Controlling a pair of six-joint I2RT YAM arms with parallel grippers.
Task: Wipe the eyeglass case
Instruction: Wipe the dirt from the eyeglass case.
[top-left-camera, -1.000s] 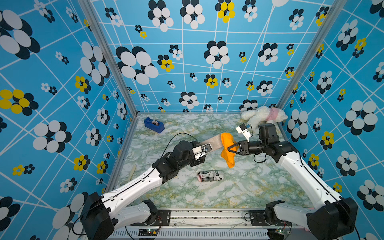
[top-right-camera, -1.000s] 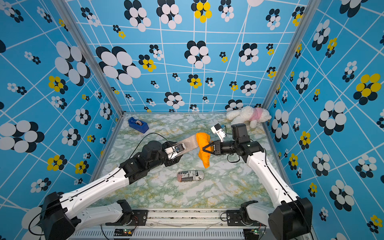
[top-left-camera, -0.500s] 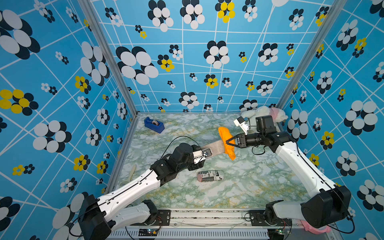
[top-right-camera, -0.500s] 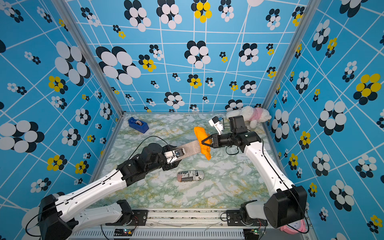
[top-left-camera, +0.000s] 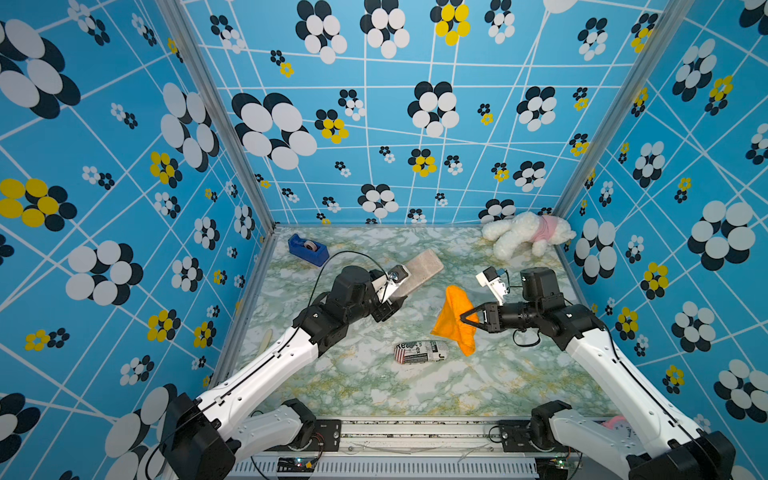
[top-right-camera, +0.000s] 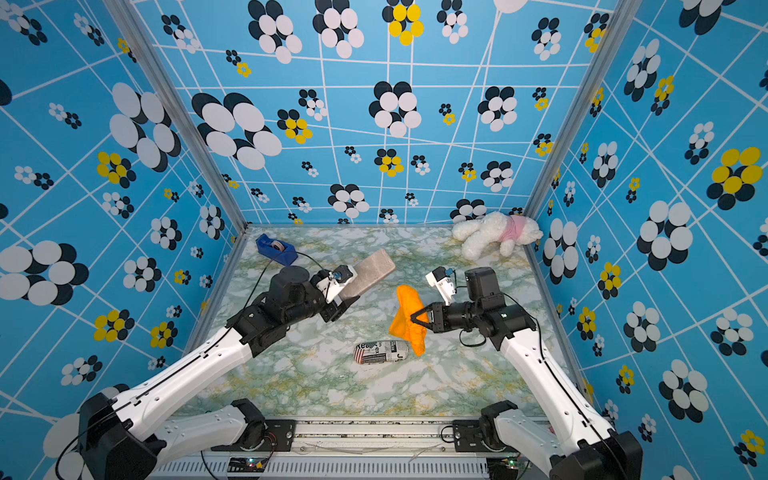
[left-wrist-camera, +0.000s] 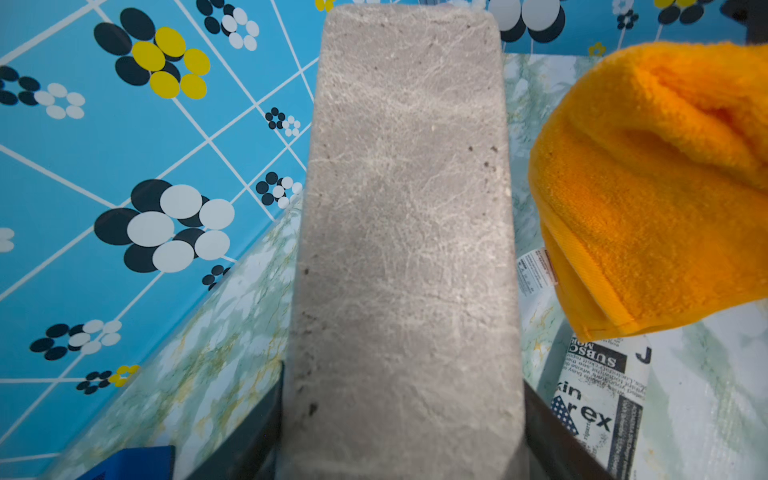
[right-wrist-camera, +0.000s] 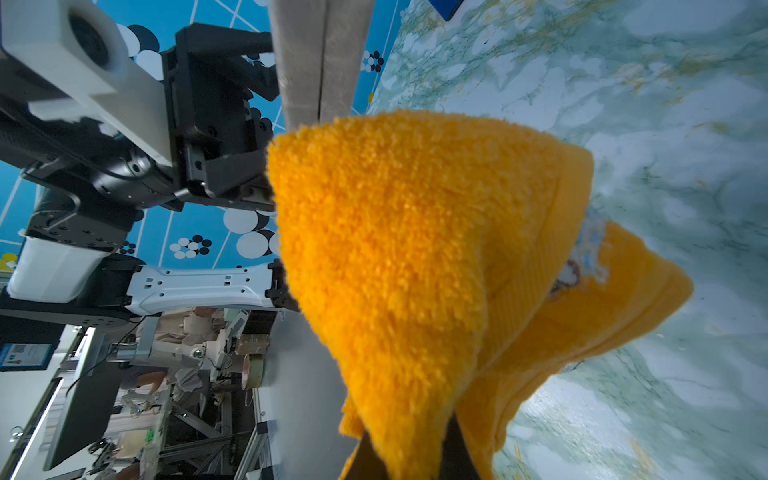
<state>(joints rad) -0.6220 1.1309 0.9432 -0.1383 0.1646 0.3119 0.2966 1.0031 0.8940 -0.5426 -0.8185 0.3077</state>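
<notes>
Left gripper (top-left-camera: 392, 299) is clamped on the near end of the grey eyeglass case (top-left-camera: 422, 268), its black jaws pressed against the case's two long sides, as the left wrist view shows with the case (left-wrist-camera: 407, 208) filling the middle of the picture. In both top views the case is held off the marbled table (top-left-camera: 374, 395), left of centre, with its free end pointing from the gripper toward about 2 o'clock. The right gripper (top-left-camera: 467, 321) reaches in from 3 o'clock with its jaws pinched tight on a fluffy orange cloth (top-left-camera: 449, 307), which hangs in loose folds from the grip. The cloth sits at about 4 o'clock from the case, near it but with a gap of bare table showing between them in a top view (top-right-camera: 405, 307). In the right wrist view the cloth (right-wrist-camera: 415, 249) fills the middle of the frame, and the case's edge (right-wrist-camera: 320, 54) with its seam shows behind it. A newspaper-print pouch (top-left-camera: 420, 352) lies flat on the table at 7 o'clock from the cloth, just beside its lowest corner. A blue tape dispenser (top-left-camera: 308, 248) sits in the table's 11 o'clock corner. A white plush toy (top-left-camera: 523, 232) with a pink top lies in the 1 o'clock corner.
</notes>
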